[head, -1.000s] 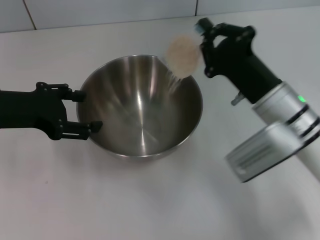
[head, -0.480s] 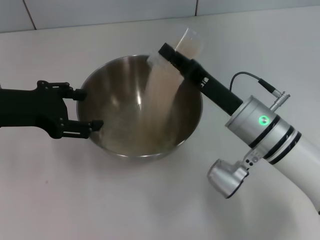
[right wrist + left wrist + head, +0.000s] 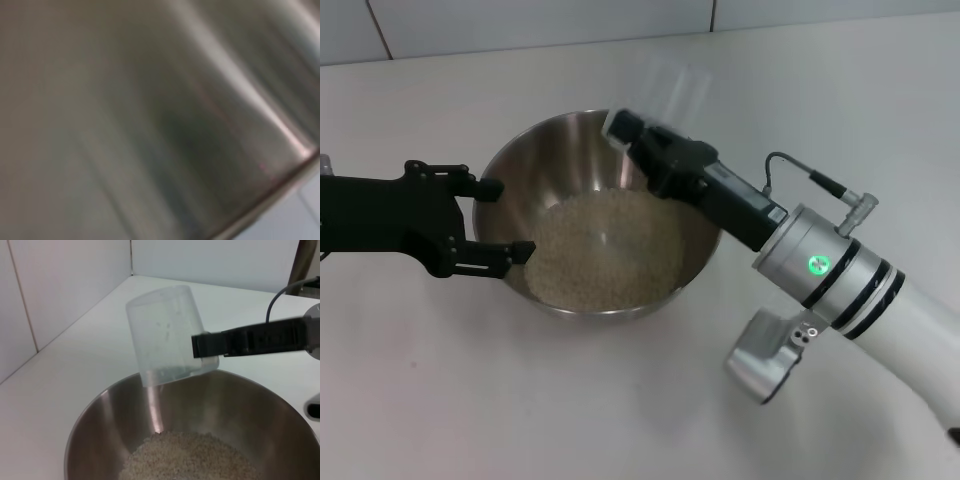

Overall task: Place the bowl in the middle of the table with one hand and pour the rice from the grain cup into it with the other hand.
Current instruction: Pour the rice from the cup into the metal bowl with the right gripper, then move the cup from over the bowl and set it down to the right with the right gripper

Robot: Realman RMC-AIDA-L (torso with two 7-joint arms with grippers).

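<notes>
- You see the right gripper (image 3: 632, 135) over the far right part of the bowl (image 3: 695, 250). Its fingers are clenched on the grain cup (image 3: 672, 90), and they reach in from the right side.
- The grain cup is turned upside down and tilted: its open mouth points down to the inside of the bowl and its base points up and away. In the left wrist view the grain cup (image 3: 167, 335) looks empty, with only a few small specks on the clear wall, and a black finger (image 3: 250, 342) presses across its lower side.
- The left gripper (image 3: 500, 217) is at the left side of the bowl. Its fingers are spread wide, one by the far part of the left rim and one by the near part. They are very close to the rim, but you cannot tell from the head view whether they touch the metal.
- There is no brand, label or writing that you can read on the cup, the bowl or the arms. The right wrist carries a small green light (image 3: 813, 265).
- The bowl stands on the white bench (image 3: 520, 400), about in the middle of it. The rice (image 3: 605, 245) lies in the bottom as a pale heap that covers the floor of the bowl; the steel wall above it is bare.
- The right wrist view is filled by the brushed steel wall of the bowl (image 3: 150, 120), very near, and its rim runs across one corner.
</notes>
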